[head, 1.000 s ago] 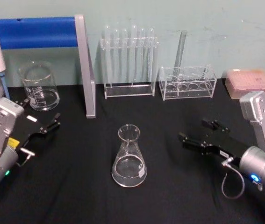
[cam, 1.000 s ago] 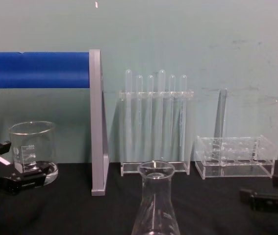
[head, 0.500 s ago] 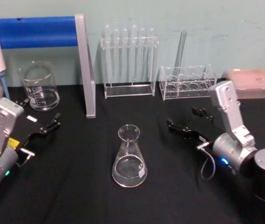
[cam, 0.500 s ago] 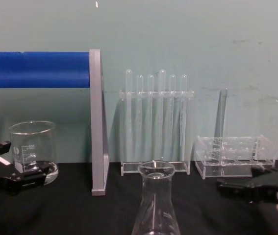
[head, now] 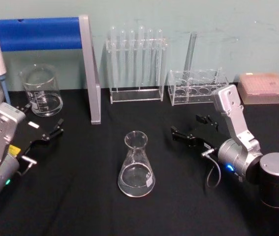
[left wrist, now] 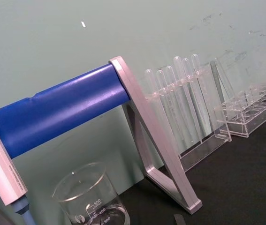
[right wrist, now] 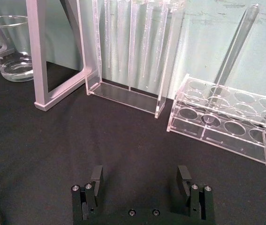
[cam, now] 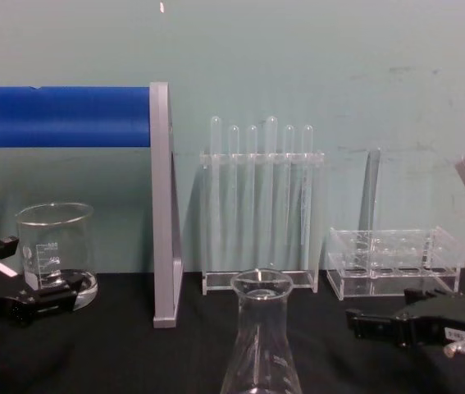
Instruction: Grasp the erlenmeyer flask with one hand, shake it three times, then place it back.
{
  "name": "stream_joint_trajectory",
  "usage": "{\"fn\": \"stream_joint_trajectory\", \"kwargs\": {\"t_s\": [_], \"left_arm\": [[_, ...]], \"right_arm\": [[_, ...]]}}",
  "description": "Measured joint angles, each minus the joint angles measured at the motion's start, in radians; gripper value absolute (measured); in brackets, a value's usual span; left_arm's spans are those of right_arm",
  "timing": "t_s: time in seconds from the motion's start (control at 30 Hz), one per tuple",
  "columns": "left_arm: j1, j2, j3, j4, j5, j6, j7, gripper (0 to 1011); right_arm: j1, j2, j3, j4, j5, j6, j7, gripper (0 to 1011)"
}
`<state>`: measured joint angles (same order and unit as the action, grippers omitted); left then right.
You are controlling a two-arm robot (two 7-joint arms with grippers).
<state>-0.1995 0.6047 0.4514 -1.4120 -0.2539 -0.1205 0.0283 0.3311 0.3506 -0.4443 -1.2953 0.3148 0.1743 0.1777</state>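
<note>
Standing upright at table centre, the erlenmeyer flask sits ungrasped; our right gripper, fingers spread apart to clear its neck, waits at its 2 o'clock. Our left gripper, fingers apart, idles at 10 o'clock.

The head camera looks down from up high at the black table. The chest camera sits low and looks straight across at the green wall. The left wrist camera looks up, tilted, at the blue bar. The right wrist camera is low and close. All four see the test tube rack.
</note>
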Motion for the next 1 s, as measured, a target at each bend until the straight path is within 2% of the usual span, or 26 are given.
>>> {"fn": "stream_joint_trajectory", "kwargs": {"t_s": [1.0], "left_arm": [[0.000,0.000,0.000,0.000,0.000,0.000,0.000,1001]], "right_arm": [[-0.004,0.002,0.000,-0.005,0.000,-0.005,-0.009,1000]]}}
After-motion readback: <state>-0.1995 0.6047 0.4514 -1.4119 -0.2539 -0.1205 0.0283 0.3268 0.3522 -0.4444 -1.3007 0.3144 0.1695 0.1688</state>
